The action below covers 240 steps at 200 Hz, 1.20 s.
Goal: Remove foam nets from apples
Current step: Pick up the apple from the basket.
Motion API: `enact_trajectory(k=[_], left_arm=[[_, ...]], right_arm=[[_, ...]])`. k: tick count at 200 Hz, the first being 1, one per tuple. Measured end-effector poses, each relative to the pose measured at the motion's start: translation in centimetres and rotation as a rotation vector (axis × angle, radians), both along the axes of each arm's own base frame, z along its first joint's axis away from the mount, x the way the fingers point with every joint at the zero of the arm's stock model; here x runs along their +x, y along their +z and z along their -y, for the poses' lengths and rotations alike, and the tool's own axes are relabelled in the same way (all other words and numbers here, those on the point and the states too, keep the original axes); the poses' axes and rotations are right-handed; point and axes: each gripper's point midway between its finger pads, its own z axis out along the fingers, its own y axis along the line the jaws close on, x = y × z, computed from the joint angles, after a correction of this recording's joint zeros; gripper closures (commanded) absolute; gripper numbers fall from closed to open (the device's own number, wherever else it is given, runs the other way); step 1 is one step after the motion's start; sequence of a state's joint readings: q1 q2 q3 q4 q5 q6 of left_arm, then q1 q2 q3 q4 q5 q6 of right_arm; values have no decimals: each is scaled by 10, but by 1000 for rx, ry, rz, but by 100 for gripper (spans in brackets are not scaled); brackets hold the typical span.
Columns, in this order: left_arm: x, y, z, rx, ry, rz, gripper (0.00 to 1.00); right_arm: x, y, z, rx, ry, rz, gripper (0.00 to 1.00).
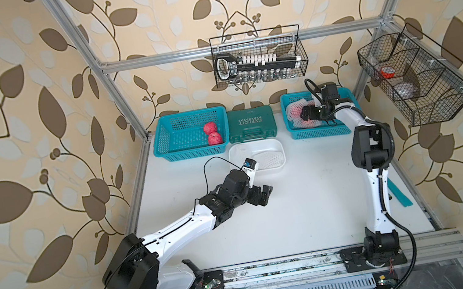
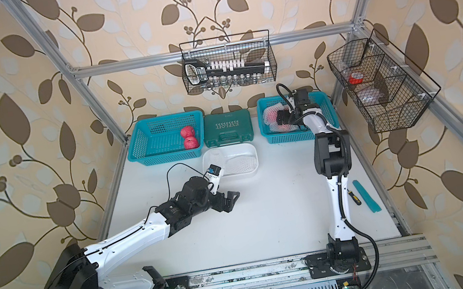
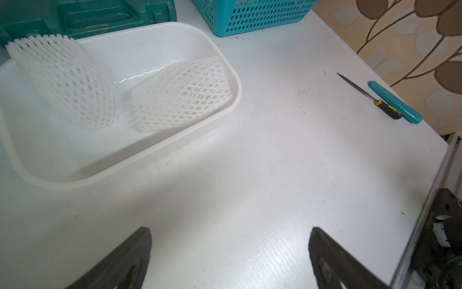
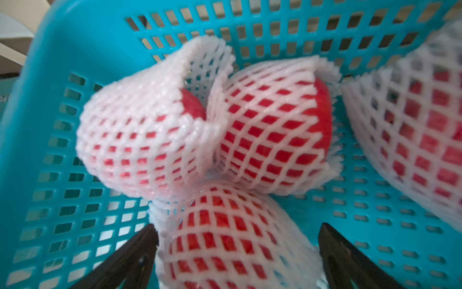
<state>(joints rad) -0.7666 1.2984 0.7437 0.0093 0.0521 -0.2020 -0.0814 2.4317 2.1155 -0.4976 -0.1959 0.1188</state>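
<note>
My left pincer [image 1: 264, 194] hangs wide open, empty, over the surface [image 1: 301, 219], poised to help strip, I reckon. Beyond, the tub [image 1: 241, 152] collects two shed nets [image 3: 180, 92]. Farthest, two bare apples [image 1: 210, 128] lie sorted in the upper-left basket [image 1: 186, 114]; my right pincer [image 1: 306, 113], open, straddles a netted apple [image 4: 220, 240] in the upper-right basket [image 1: 318, 133], not yet gripping.

Top views: overhead, whole table [image 1: 301, 219]. Left wrist: near tub [image 3: 236, 82]. Right wrist: seemingly inside basket [image 4: 62, 62].
</note>
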Motion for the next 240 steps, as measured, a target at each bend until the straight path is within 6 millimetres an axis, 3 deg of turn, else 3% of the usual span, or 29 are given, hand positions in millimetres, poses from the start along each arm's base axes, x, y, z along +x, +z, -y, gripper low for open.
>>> enact_trajectory(k=[41,103,171,240], left_arm=[[0,-3,0,5,0,-6,1],[0,-3,0,5,0,-7,1],[0,-7,1,12,-2,-15,1],[0,-8,1,13,-3,-18,1]], right_arm=[[3,-3,-2,11,10,3,2],[8,-5,-1,7,6,9,14],[7,-7,0,-4,14,5,13],[7,-7,-2,-1,19,7,30]])
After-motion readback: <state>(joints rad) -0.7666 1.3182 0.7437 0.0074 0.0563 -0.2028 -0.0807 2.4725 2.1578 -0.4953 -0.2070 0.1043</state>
